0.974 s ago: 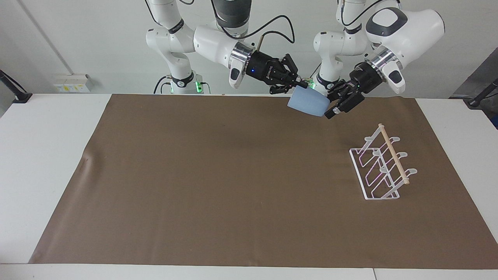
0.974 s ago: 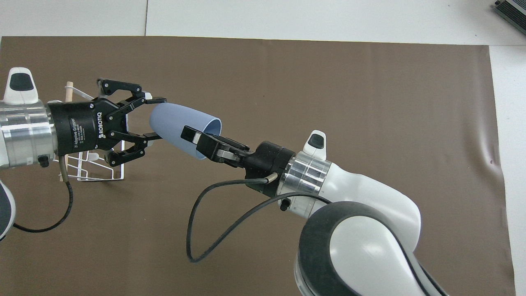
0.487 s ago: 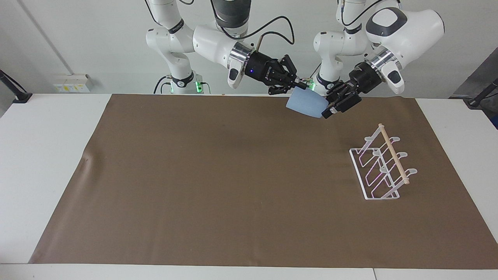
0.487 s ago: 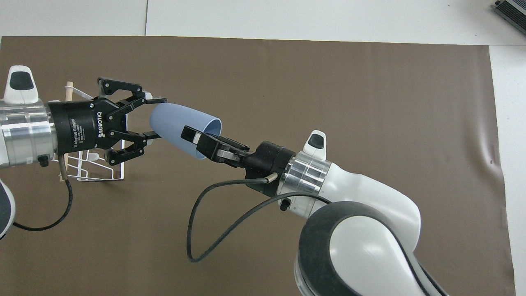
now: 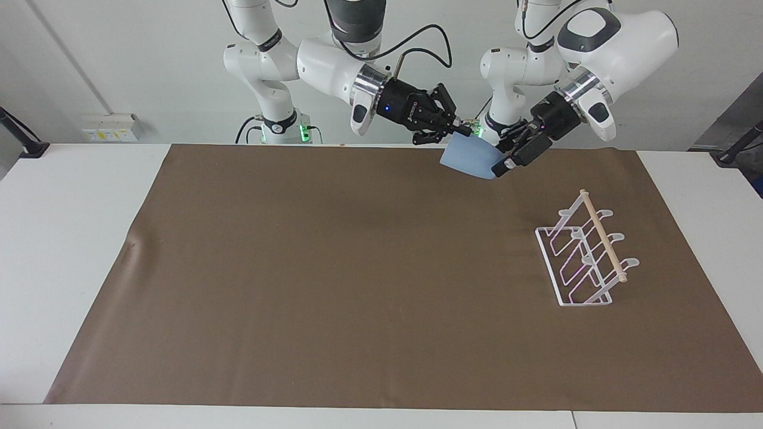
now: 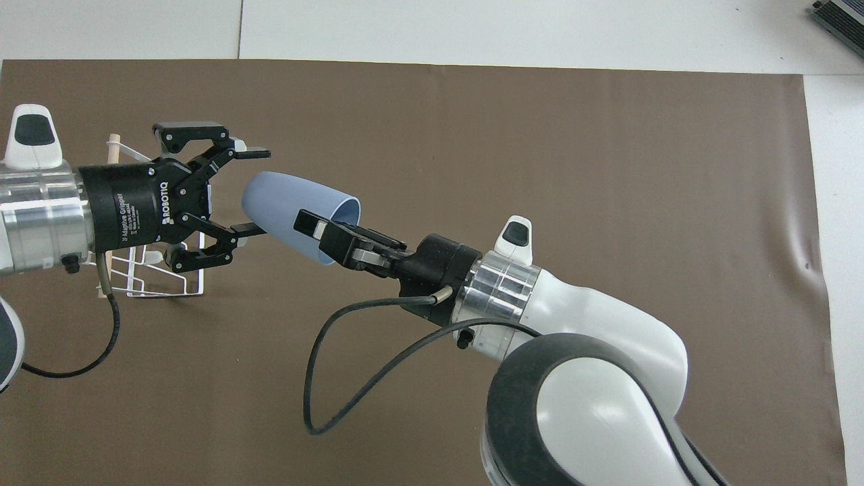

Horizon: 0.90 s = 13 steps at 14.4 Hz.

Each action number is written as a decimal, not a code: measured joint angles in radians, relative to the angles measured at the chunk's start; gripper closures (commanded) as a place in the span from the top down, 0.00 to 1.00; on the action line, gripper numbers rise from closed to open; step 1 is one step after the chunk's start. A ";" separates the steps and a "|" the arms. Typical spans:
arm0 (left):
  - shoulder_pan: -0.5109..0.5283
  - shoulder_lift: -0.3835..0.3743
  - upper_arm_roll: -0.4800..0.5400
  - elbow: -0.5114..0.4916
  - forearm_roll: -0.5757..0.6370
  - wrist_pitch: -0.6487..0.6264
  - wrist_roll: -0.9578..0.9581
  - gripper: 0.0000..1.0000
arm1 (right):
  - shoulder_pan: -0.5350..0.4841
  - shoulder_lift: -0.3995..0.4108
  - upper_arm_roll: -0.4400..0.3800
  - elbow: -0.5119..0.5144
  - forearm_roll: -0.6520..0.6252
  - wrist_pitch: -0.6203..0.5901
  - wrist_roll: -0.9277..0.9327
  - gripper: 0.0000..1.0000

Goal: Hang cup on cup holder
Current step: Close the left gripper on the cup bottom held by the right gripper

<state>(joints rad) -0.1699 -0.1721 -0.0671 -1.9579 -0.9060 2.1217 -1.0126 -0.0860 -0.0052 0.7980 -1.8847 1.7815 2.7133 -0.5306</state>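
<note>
The light-blue cup (image 5: 471,159) (image 6: 290,202) lies on its side in the air over the brown mat. My right gripper (image 5: 460,128) (image 6: 317,226) is shut on its rim, one finger inside and one outside. At the cup's closed base my left gripper (image 5: 503,158) (image 6: 256,192) stands open, its fingertips spread wider than the base and clear of it. The white wire cup holder (image 5: 587,256) with its wooden dowel stands on the mat toward the left arm's end. In the overhead view the cup holder (image 6: 155,287) is mostly covered by the left gripper's body.
The brown mat (image 5: 334,268) covers most of the white table (image 5: 71,238). A black cable (image 6: 317,378) loops down from the right wrist. A dark device (image 6: 840,13) sits at the table's farthest corner on the right arm's end.
My left gripper has opened and let go of the cup's base. The right gripper keeps its hold on the rim, and the cup has barely shifted.
</note>
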 measured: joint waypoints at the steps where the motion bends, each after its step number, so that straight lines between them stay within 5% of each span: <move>1: -0.001 0.001 0.000 0.000 0.000 0.000 0.000 0.88 | 0.000 0.000 0.000 0.000 0.000 0.000 0.000 0.00; 3: -0.003 0.001 0.000 0.000 0.000 -0.006 0.000 0.71 | -0.002 0.000 -0.002 0.000 0.000 0.003 0.000 0.00; 4: -0.008 0.001 0.000 0.000 0.000 -0.007 0.000 0.55 | -0.002 0.000 -0.002 0.000 0.000 0.003 0.000 0.00; 5: -0.012 0.001 -0.002 -0.001 0.001 -0.013 0.000 0.34 | -0.003 0.000 -0.003 0.001 0.000 0.004 0.000 0.00; 6: -0.012 0.002 -0.001 0.000 0.002 -0.014 0.003 0.02 | -0.005 0.000 -0.004 0.001 0.000 0.004 0.000 0.00; 13: -0.012 0.003 0.002 0.000 0.002 -0.020 0.011 0.00 | -0.004 0.000 -0.003 0.000 0.000 0.004 0.004 0.00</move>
<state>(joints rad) -0.1823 -0.1693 -0.0655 -1.9578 -0.9043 2.1020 -1.0012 -0.0902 -0.0054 0.7948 -1.8852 1.7815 2.7174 -0.5265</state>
